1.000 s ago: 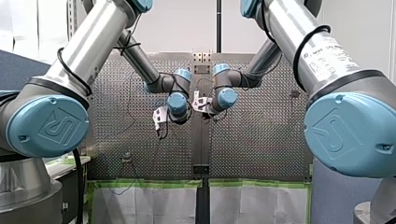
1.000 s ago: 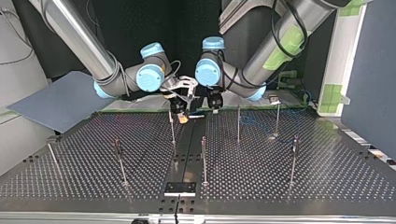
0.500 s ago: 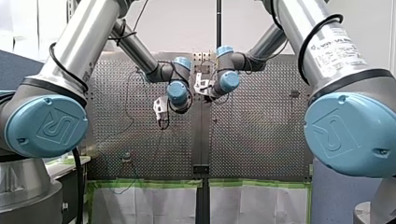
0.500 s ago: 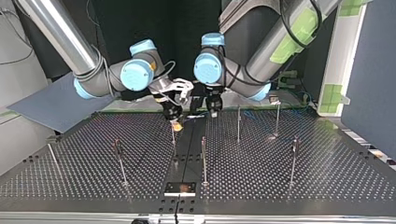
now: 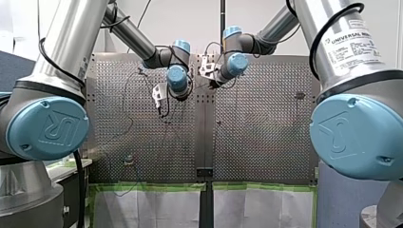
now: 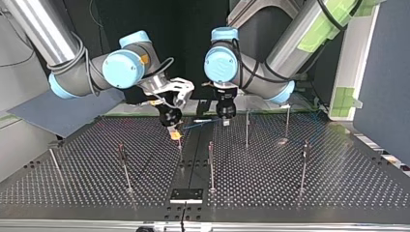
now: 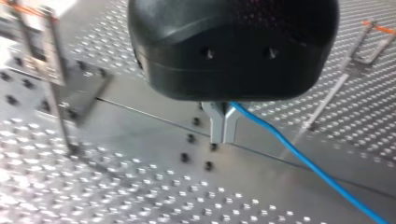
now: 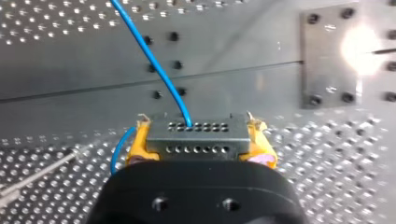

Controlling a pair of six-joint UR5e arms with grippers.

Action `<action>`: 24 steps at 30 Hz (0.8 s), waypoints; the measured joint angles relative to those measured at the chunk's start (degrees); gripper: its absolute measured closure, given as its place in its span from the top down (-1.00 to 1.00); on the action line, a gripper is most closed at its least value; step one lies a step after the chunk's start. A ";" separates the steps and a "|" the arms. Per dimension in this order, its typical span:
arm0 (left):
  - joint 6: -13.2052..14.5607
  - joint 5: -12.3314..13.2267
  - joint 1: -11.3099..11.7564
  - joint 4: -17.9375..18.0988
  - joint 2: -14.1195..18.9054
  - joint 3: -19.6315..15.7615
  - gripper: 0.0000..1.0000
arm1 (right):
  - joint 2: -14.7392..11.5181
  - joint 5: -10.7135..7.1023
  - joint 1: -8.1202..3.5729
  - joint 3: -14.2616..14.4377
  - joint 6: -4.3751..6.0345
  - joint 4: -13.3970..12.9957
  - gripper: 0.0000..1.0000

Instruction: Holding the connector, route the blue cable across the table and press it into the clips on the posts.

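Note:
In the right wrist view my right gripper (image 8: 200, 142) is shut with its yellow pads (image 8: 135, 144) on a grey connector (image 8: 196, 129) pierced with small holes. The blue cable (image 8: 154, 58) leaves the connector's middle and runs off ahead over the table. My left gripper (image 7: 223, 135) has its metal fingers shut on the blue cable (image 7: 299, 156), which trails away to one side. In the top view my right gripper (image 6: 172, 133) hangs just over a thin post (image 6: 179, 141) left of centre. My left gripper (image 6: 226, 120) is right of it, with the cable (image 6: 198, 124) stretched between them.
Several thin posts stand on the perforated table (image 6: 290, 193), among them one at centre (image 6: 211, 162) and one (image 6: 247, 128) right of my left gripper. A black plate (image 6: 186, 195) sits at the top view's near edge. A grey panel (image 6: 58, 108) lies at its left.
My right gripper has risen with the connector, drawing the cable out. My left gripper rose too and stays shut on the cable.

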 joint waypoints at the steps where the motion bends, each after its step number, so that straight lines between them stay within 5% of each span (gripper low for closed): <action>1: -0.02 -0.18 -0.04 -0.07 0.42 0.02 -1.00 | -0.60 0.00 -0.14 0.03 0.08 0.42 -1.00; 17: 0.02 -0.90 -0.01 -1.34 8.09 2.68 -1.00 | -7.40 0.01 -0.84 0.18 0.16 2.35 -1.00; 24: 0.12 -0.27 0.12 -1.45 7.41 3.71 -1.00 | -7.76 -0.91 -1.07 0.18 0.23 2.56 -1.00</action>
